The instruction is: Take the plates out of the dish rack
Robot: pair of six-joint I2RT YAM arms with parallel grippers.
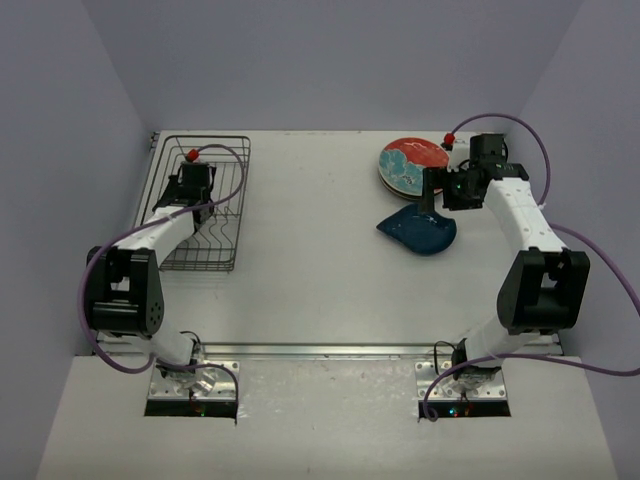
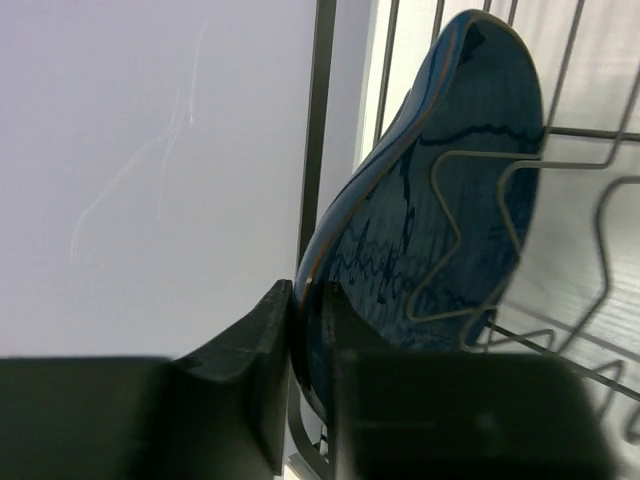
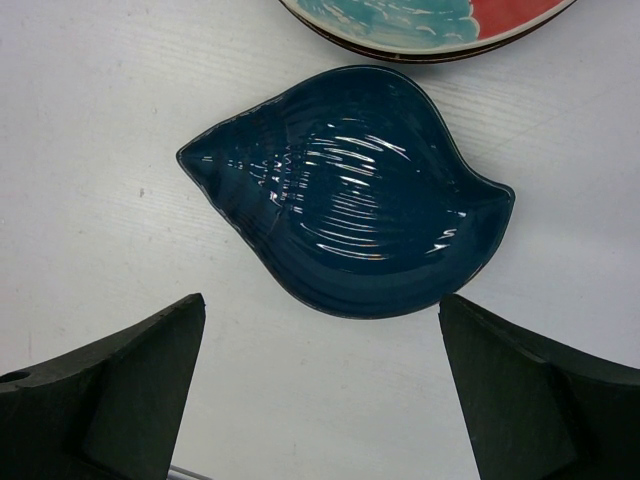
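The dish rack (image 1: pixel 215 235) of dark wire stands at the far left. My left gripper (image 1: pixel 190 187) reaches into it. In the left wrist view my left gripper (image 2: pixel 308 330) is shut on the rim of a dark teal plate (image 2: pixel 440 200), which stands upright among the rack wires (image 2: pixel 318 120). A stack of red plates with teal pattern (image 1: pixel 412 160) lies at the far right. A dark blue wavy-edged dish (image 1: pixel 420 230) lies flat in front of the stack. My right gripper (image 1: pixel 440 198) hovers over it, open and empty. In the right wrist view the gripper (image 3: pixel 320 320) is just short of the dish (image 3: pixel 350 190), with the red plates (image 3: pixel 430 25) beyond.
The rack sits close to the left wall (image 2: pixel 150 180). White walls enclose the table on the left, back and right. The right arm's purple cable (image 1: pixel 545 160) loops above the right gripper.
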